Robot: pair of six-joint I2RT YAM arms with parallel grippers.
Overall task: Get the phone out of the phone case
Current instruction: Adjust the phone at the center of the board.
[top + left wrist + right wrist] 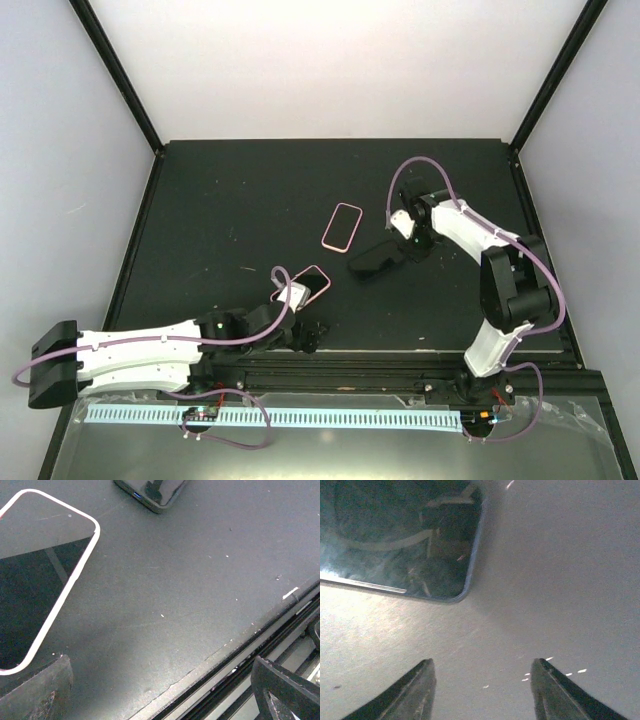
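Guessing the phone case [312,283] is going to be the bendy part and the phone [30,605] inside it a stiff, slick glass slab, so I'd be peeling the rim back at a corner rather than pinching the screen, which is probably slippery and easy to scratch. It's lying flat on the surface [220,200] just beside the left hand [160,662], showing a thin pink-white rim around a glossy dark face. The left hand is sitting wide open, holding nothing. The right hand [484,662] is hovering with fingers apart, gripping nothing, just beside a bare dark phone [375,262]. Another pink-rimmed case [342,227] is lying farther back.
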